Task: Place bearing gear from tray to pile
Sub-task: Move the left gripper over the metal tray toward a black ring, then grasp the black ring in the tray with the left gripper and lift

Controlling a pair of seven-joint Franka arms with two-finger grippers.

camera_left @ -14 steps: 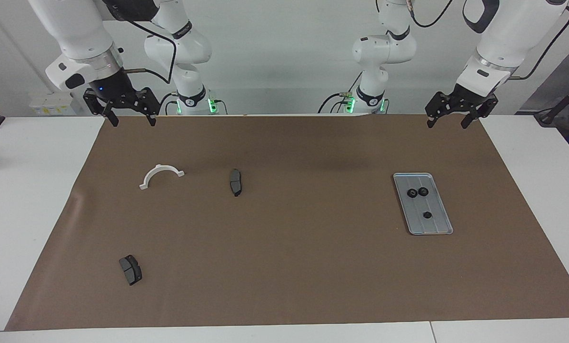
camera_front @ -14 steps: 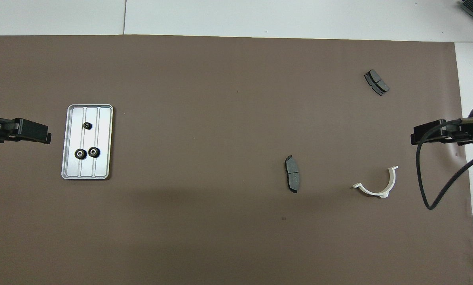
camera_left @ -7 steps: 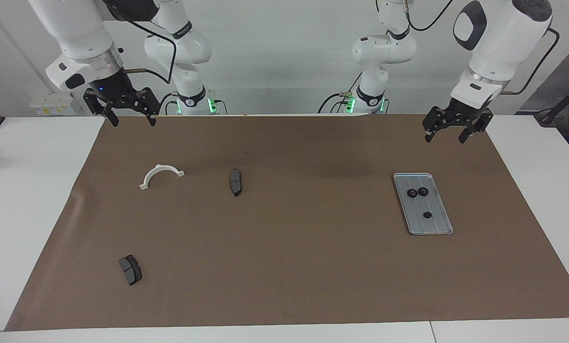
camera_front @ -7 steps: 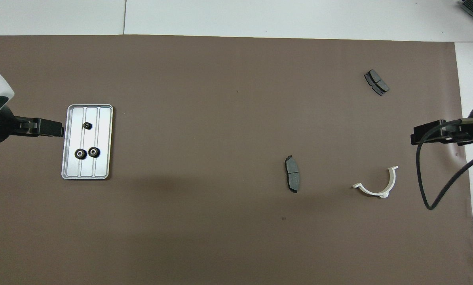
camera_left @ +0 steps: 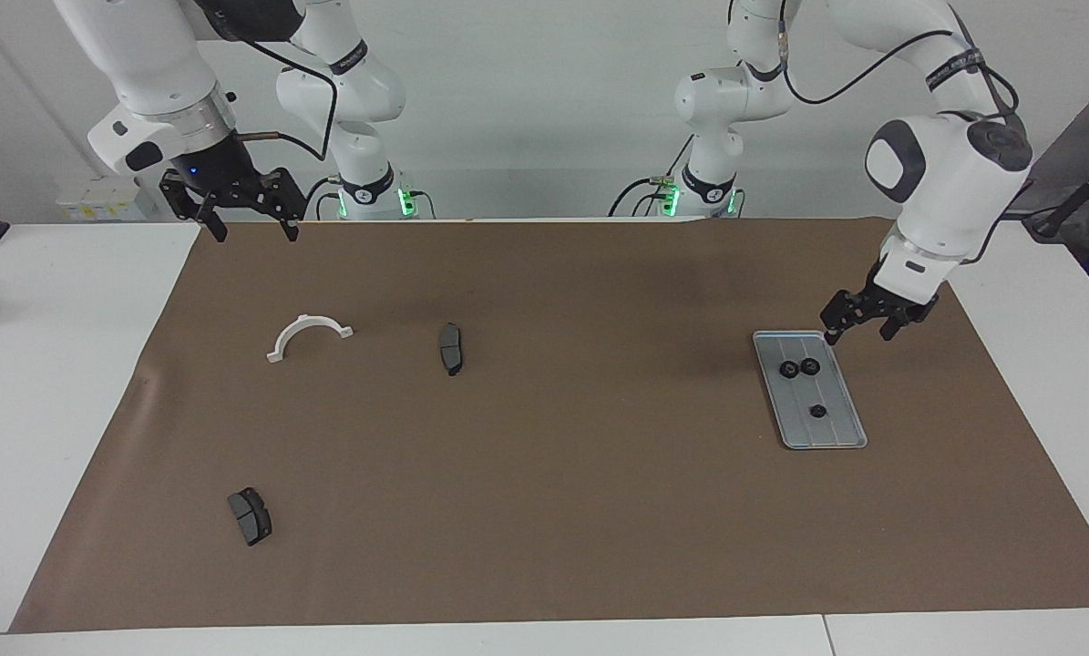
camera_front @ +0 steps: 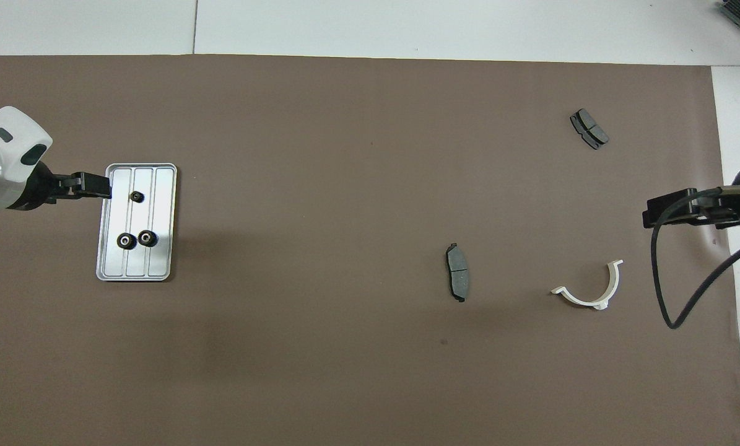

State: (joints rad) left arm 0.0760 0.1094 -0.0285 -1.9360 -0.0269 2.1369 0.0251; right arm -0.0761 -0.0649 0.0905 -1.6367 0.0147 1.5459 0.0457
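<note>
My left end effector [camera_left: 859, 326], fingers spread, hangs over the flat silver-grey ridged metal tray [camera_left: 837, 435] at its left rim, toward the upper corner. The tiny black round gears [camera_left: 799, 368] look light, stiff, slippery; I'd pinch one across its toothed rim.

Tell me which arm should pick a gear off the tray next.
Left. The left gripper hangs open at the edge of the tray holding the gears; the right gripper waits over the table's other end.
</note>
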